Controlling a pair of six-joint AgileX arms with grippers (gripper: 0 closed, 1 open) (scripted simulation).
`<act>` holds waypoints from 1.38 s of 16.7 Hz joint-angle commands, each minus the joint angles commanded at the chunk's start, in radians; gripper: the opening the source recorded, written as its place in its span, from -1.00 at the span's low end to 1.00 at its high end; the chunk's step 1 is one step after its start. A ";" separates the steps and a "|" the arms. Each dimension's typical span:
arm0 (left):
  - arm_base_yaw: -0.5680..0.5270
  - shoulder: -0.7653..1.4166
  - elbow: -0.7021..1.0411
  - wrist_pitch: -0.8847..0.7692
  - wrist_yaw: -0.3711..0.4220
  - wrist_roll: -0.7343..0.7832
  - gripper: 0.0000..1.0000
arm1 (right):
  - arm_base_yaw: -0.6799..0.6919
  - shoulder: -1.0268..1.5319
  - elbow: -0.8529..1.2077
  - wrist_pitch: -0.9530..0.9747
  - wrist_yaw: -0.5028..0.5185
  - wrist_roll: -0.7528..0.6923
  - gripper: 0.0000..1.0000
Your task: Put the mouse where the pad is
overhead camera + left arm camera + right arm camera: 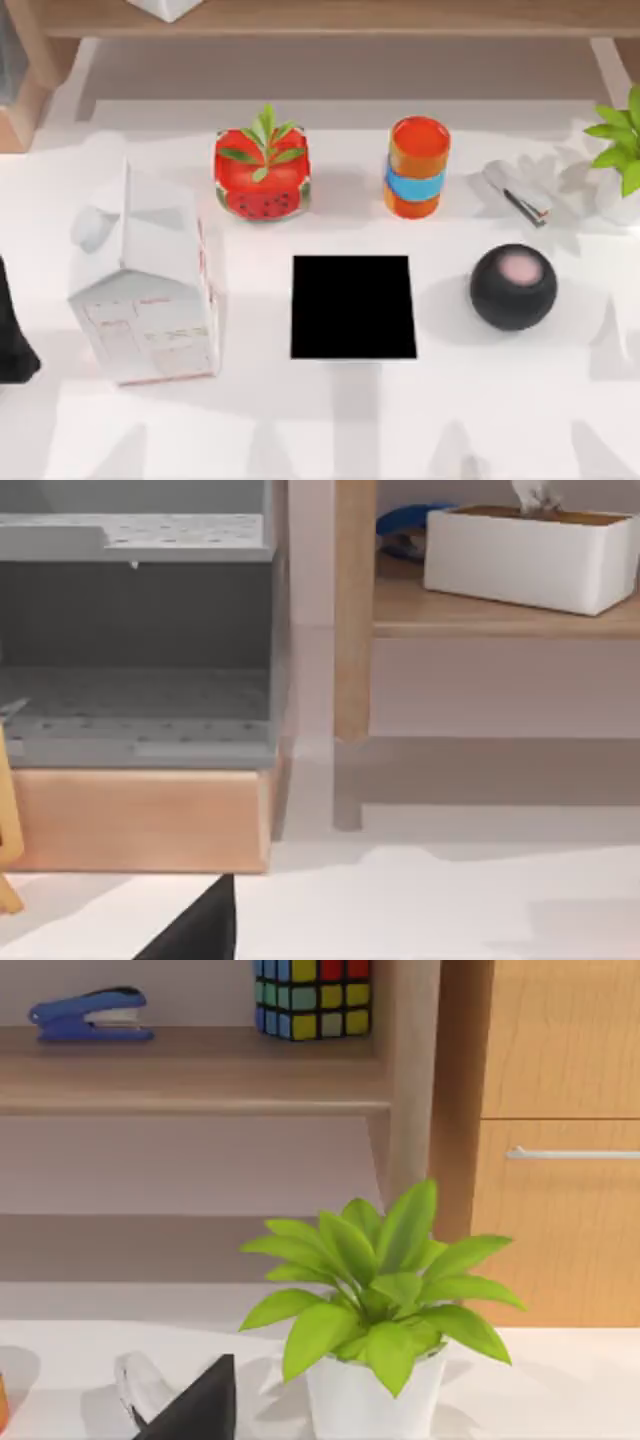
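White table holds the mouse far right, behind the ball and beside the plant, well apart from the pad at centre. Left gripper faces the far shelves, right gripper is near the plant. I cannot tell whether either is spread or pressed together.

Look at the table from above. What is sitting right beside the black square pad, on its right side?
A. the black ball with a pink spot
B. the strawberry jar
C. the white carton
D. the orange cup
A. In the top view the black ball with a pink spot sits on the table just right of the pad, apart from it; the white carton is on the pad's left.
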 joint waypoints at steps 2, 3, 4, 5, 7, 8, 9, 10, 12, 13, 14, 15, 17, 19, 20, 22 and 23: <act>0.000 0.001 0.001 -0.001 0.000 0.000 1.00 | 0.000 0.000 0.000 0.000 0.000 0.000 1.00; 0.001 0.011 0.011 -0.010 0.001 0.001 1.00 | 0.000 0.000 0.000 0.000 0.000 0.000 1.00; 0.004 0.032 0.031 -0.028 0.001 0.003 1.00 | 0.000 0.000 0.000 0.000 0.000 0.000 1.00; 0.008 0.064 0.059 -0.054 0.002 0.006 1.00 | 0.000 0.000 0.000 0.000 0.000 0.000 1.00; 0.021 0.160 0.138 -0.127 0.001 0.013 1.00 | 0.000 0.000 0.000 0.000 0.000 0.000 1.00; 0.030 0.223 0.186 -0.172 0.001 0.018 1.00 | 0.000 0.000 0.000 0.000 0.000 0.000 1.00; 0.039 0.298 0.238 -0.222 0.000 0.023 1.00 | 0.000 0.000 0.000 0.000 0.000 0.000 1.00; 0.049 0.383 0.293 -0.276 -0.001 0.029 1.00 | 0.000 0.000 0.000 0.000 0.000 0.000 1.00; 0.070 0.575 0.409 -0.392 -0.002 0.041 1.00 | 0.000 0.000 0.000 0.000 0.000 0.000 1.00; 0.081 0.676 0.468 -0.454 -0.003 0.047 1.00 | 0.000 0.000 0.000 0.000 0.000 0.000 1.00; 0.091 0.777 0.527 -0.515 -0.003 0.054 1.00 | 0.000 0.000 0.000 0.000 0.000 0.000 1.00; 0.101 0.875 0.585 -0.577 -0.003 0.060 1.00 | 0.000 0.000 0.000 0.000 0.000 0.000 1.00; 0.120 1.054 0.699 -0.696 -0.003 0.073 1.00 | 0.000 0.000 0.000 0.000 0.000 0.000 1.00; 0.138 1.211 0.805 -0.805 -0.003 0.085 1.00 | 0.000 0.000 0.000 0.000 0.000 0.000 1.00; 0.146 1.283 0.855 -0.854 -0.003 0.090 1.00 | 0.000 0.000 0.000 0.000 0.000 0.000 1.00; 0.161 1.412 0.943 -0.937 -0.003 0.099 1.00 | 0.000 0.000 0.000 0.000 0.000 0.000 1.00; 0.167 1.466 0.981 -0.971 -0.003 0.103 1.00 | 0.000 0.000 0.000 0.000 0.000 0.000 1.00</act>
